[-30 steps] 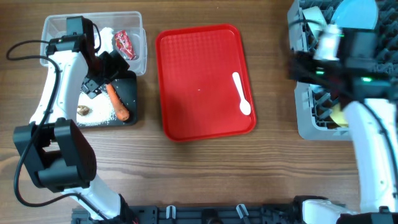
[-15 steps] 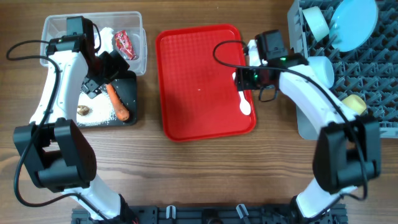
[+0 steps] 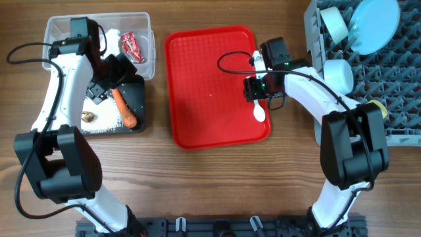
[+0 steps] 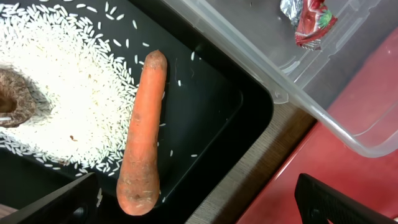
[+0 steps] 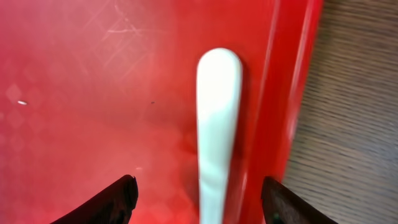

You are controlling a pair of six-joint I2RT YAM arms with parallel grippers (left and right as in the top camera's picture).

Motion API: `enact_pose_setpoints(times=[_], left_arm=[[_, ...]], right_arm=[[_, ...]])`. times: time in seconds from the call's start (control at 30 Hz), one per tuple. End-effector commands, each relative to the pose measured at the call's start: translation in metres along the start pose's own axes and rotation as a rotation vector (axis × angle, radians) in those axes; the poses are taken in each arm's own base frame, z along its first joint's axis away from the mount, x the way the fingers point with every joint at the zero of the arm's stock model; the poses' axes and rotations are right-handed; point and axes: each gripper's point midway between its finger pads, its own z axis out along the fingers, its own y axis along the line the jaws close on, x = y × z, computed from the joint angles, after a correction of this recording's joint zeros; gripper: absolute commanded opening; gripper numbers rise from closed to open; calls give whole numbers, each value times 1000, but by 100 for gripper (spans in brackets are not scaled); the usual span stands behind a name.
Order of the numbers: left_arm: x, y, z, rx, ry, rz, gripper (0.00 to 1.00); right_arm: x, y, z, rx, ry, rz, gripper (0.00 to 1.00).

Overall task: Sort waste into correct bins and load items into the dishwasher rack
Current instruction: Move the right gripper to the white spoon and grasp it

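Note:
The white spoon [image 3: 259, 110] lies on the red tray [image 3: 210, 85] by its right rim. My right gripper [image 3: 257, 89] hangs open over the spoon's handle [image 5: 214, 124], one finger on each side, not touching it. My left gripper [image 3: 108, 82] is open above the black tray [image 3: 139, 99], which holds the orange carrot [image 4: 142, 143], white rice [image 4: 62, 74] and the brown lump [image 4: 12, 99]. The clear tub [image 3: 148, 46] holds the red wrapper [image 3: 131, 46] and the white tissue [image 3: 112, 41]. The grey rack [image 3: 395, 85] holds the pale blue plate [image 3: 373, 26], pale green bowl [image 3: 335, 21], light blue bowl [image 3: 339, 71] and yellow cup [image 3: 375, 106].
The wooden table [image 3: 217, 184] shows between the trays and the rack. The red tray's raised right rim [image 5: 292, 93] runs right beside the spoon. The clear tub's corner [image 4: 280, 93] overlaps the black tray's far edge.
My right arm has swung from the rack to the red tray and come down over the spoon's handle. My left arm has not moved.

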Motion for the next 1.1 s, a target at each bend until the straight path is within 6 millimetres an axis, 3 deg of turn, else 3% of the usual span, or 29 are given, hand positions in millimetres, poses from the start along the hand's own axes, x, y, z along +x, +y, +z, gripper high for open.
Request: enact_pose_setpoints(times=[0.0,0.27,0.73,1.07], left_arm=[[-8,-4,-16,19,-46,3,100],[-8,-4,-16,19,-46,3,100],[-8,-4,-16,19,-46,3,100],[-8,-4,-16,19,-46,3,100]], right_arm=[[8,6,17,-37,43,-17,66],[25,4,24,-32,111,1,62],[35,3,22,-29,154,10,18],[34,3,21,-30,150,11,5]])
